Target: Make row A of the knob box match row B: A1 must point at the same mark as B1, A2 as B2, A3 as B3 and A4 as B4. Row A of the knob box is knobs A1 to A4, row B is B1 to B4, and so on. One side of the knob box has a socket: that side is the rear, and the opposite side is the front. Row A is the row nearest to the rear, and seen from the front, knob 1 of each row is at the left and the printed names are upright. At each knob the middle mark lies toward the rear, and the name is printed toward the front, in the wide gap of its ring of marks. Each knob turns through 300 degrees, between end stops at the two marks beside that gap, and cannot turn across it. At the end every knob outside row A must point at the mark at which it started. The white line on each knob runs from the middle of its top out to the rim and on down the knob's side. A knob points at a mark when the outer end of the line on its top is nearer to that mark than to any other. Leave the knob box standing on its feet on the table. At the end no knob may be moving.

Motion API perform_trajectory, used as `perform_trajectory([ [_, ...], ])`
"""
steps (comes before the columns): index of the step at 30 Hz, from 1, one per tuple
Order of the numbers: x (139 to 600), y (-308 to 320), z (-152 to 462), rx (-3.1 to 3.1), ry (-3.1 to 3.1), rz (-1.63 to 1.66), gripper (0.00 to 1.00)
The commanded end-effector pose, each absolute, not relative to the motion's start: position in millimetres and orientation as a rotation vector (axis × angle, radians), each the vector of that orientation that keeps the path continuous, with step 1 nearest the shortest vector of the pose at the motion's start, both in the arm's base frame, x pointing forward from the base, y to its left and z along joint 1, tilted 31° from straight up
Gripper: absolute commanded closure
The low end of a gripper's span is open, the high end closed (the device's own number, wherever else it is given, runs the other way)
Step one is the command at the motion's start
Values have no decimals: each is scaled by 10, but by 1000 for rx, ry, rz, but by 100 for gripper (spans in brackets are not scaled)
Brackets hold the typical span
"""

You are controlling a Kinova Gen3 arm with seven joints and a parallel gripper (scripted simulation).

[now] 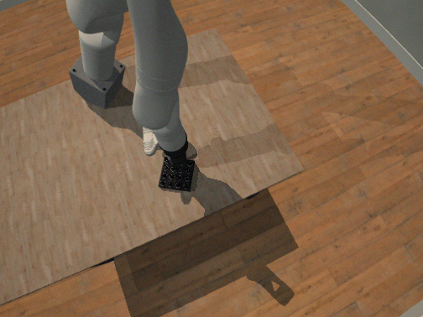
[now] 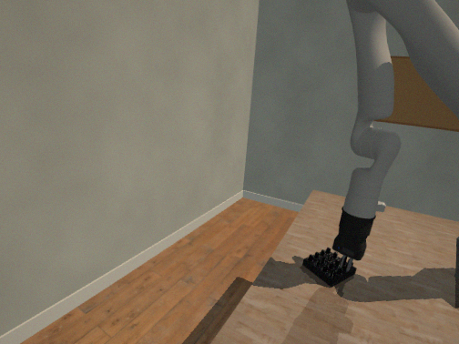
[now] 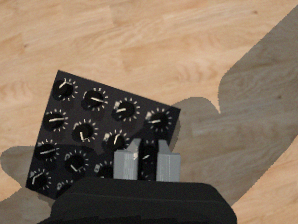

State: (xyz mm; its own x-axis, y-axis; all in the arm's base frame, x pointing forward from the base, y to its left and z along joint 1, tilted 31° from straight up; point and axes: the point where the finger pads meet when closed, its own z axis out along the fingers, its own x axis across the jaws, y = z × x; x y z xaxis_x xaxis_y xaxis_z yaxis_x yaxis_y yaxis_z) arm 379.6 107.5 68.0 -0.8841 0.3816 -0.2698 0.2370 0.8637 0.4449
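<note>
"Knob box: where does it stand, and what has hold of it?" asks the senior inspector.

"It stands flat on the table, under the arm. The gripper reaches down at one side, its fingers closed around the pinched knob, second from the top in the wrist view's right-hand column. That column is probably row A, making this A2; the names are too small to confirm it."

"Principal hazard?"

"Over-turning, in my judgement. The wrist stands askew to the box, consistent with a knob being turned. Too much twist would carry the line past the matching mark, or drive the knob against an end stop and swing the whole box."

"And the neighbours?"

"The corner knob and the inner knob sit close to the fingers. A wide release, or a sideways shift before lifting, could nudge either. Disturbing the inner one would spoil row B, the reference itself."

"Grip?"

"The pads could slip on the round side, leaving the line short of its mark. Tilted fingers could lift a foot of the box. Recommendation: stop the twist, open modestly, rise straight, then read the line unobstructed."
</note>
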Motion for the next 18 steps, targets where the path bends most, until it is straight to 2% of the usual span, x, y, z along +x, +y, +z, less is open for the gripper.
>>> perform_trajectory([
  [1,3783,1112,683,383,2687,564,70],
  [18,3783,1112,683,-128,2662,448,70],
])
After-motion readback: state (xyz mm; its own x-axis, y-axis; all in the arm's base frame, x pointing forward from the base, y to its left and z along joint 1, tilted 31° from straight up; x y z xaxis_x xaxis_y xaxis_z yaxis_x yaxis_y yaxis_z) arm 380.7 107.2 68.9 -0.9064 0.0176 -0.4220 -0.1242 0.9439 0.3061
